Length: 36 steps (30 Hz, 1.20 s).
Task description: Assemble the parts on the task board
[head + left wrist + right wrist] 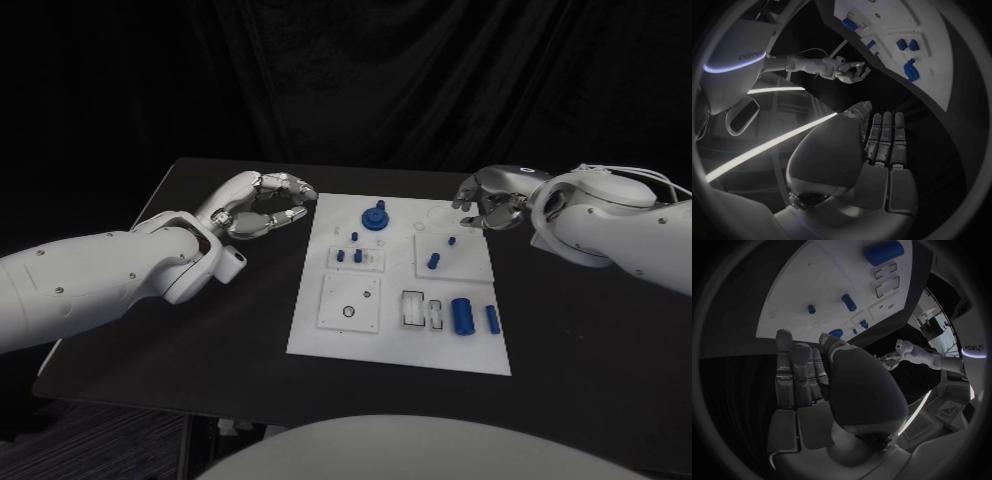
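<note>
The white task board [404, 345] lies in the middle of the black table. On it are a round blue part with a peg [376, 218] at the far edge, small blue pegs [349, 257], two more pegs [434, 261], and a thick blue cylinder [463, 315] beside a slimmer one [493, 319]. My left hand [267, 205] hovers off the board's far left corner with its fingers curled in and nothing in them. My right hand [490, 200] hangs at the far right corner, curled the same way. The left wrist view shows my curled fingers [886, 135] and the board [898, 20] beyond.
A square plate with a round hole [351, 303] and slotted recesses [414, 308] sit on the board's near half. Bare black table [188, 340] stretches to both sides. In the right wrist view the board [829, 275] lies past my fingers [798, 370].
</note>
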Motion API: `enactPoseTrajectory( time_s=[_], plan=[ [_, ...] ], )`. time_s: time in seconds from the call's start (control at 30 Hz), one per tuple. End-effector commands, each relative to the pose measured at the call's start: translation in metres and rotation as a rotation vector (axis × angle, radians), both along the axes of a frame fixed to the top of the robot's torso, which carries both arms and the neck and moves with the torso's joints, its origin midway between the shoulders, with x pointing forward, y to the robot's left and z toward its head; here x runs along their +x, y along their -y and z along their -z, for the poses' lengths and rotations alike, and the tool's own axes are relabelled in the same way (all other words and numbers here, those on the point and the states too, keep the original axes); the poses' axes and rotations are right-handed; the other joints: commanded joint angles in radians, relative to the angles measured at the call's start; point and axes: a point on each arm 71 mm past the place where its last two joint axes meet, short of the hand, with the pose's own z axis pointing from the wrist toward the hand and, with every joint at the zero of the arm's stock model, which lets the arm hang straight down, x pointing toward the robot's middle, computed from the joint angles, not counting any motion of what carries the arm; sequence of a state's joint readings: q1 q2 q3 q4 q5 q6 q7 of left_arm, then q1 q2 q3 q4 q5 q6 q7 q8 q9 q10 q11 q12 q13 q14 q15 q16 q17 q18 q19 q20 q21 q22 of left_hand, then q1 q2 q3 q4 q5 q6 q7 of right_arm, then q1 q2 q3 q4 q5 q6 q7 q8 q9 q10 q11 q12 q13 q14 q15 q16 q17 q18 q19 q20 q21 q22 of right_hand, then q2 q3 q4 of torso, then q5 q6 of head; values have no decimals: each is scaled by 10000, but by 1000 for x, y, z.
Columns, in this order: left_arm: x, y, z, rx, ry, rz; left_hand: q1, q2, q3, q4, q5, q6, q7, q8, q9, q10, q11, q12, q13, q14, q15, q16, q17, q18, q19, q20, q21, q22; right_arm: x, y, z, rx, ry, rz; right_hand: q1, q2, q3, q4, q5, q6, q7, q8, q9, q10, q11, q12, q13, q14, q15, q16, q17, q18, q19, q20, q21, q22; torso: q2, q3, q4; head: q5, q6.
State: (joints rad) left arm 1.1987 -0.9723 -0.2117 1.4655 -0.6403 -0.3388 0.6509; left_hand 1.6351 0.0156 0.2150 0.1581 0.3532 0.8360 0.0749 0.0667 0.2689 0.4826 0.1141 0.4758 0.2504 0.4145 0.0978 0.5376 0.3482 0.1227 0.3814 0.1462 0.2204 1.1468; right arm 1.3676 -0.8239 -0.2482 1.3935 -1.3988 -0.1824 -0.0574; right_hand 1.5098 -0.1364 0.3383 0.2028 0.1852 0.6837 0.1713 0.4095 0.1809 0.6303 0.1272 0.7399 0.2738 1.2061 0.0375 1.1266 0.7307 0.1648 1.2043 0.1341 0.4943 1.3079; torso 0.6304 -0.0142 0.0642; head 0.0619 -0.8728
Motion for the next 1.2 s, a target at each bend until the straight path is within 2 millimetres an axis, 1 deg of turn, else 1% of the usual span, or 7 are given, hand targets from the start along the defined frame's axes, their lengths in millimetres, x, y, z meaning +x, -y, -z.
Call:
enactPoseTrajectory(
  time_s=[0.03, 0.07, 0.17, 0.37, 0.5, 0.7, 1.2],
  plan=[
    [-6, 3, -7, -2531, -223, 882, 209, 54, -104, -53, 169, -158, 75, -6, -63, -451, 13, -82, -316, -675, 43, -753, -580, -55, -534, 212, -874, -763, 0, -1, 6, -559, 534, -347, -136, -31, -49, 26, -19, 118, -4, -111, -28, -114, -1, -84, -63, -10, 65, 20, -26, 122, -29, 79, -102, 184, 140, -107, 239, -343, 2],
    [-8, 4, -7, -2676, -341, 950, 303, 85, -302, -124, 196, -299, 132, -2, -245, -676, -46, 56, -799, -687, 31, -1248, -1241, 337, -501, 518, -1629, -1800, 0, -1, 8, -570, 548, -356, -158, -44, -79, 11, -8, 134, -23, -179, -56, -169, 18, -134, -106, -28, 79, 17, -48, 122, -32, 93, -130, 178, 168, -127, 299, -446, 2],
    [-10, 5, -6, -2851, -504, 1045, 371, 242, -483, -178, 285, -327, 174, 18, -427, -960, -67, 156, -1363, -1290, 24, -2274, -2166, 570, -999, 811, -1633, -3311, 0, -1, 14, -572, 597, -365, -230, -52, -155, 10, -61, 185, -5, -277, -95, -247, 52, -201, -173, -54, 115, 19, -76, 124, -42, 122, -190, 165, 204, -168, 404, -684, 2],
    [-15, 7, -4, -3009, -759, 1157, 385, 358, -746, -357, 360, -643, 229, -3, -726, -1561, -188, 165, -1866, -2507, -42, -3596, -3070, 449, -2136, 1355, -1767, -6219, 0, 0, 18, -534, 674, -352, -532, -7, -600, 74, -86, 336, 2, -554, -188, -438, 96, -301, -328, -130, 168, 32, -171, 143, -54, 188, -383, 118, 238, -254, 407, -891, 2],
    [-18, 8, -3, -3060, -903, 1223, 396, 379, -764, -397, 370, -713, 242, -11, -764, -1718, -171, 83, -1883, -2581, -20, -3668, -3109, 444, -2190, 1407, -1767, -6379, -1, 1, 20, -537, 634, -370, -361, 91, -666, -139, 785, 454, -10, -768, -256, -464, 133, -423, -497, -222, 197, 19, -276, 153, -52, 206, -488, 124, 249, -315, 369, -1004, 2],
    [-19, 9, -1, -3078, -1085, 1289, 384, 410, -777, -426, 370, -794, 258, -16, -801, -1873, -146, 10, -1894, -2613, 33, -3699, -3121, 425, -2197, 1446, -1761, -6474, -3, 2, 22, -461, 688, -370, -223, 106, -534, -379, 1773, 614, -13, -985, -325, -348, 150, -550, -688, -289, 187, 47, -320, 157, -68, 199, -543, 187, 264, -314, 367, -1131, 2],
    [-20, 9, 2, -3004, -1394, 1270, 331, 482, -789, -498, 292, -957, 277, -9, -872, -2141, -97, -59, -1904, -2433, 282, -3540, -3093, 330, -1998, 1477, -1715, -6424, -8, 6, 23, -323, 775, -322, -475, 103, -447, -374, 2007, 1118, -15, -1013, -303, 97, 74, -491, -796, -180, 136, 208, -181, 136, 27, 166, -341, 262, 246, -268, 329, -1168, 2]
  ],
)
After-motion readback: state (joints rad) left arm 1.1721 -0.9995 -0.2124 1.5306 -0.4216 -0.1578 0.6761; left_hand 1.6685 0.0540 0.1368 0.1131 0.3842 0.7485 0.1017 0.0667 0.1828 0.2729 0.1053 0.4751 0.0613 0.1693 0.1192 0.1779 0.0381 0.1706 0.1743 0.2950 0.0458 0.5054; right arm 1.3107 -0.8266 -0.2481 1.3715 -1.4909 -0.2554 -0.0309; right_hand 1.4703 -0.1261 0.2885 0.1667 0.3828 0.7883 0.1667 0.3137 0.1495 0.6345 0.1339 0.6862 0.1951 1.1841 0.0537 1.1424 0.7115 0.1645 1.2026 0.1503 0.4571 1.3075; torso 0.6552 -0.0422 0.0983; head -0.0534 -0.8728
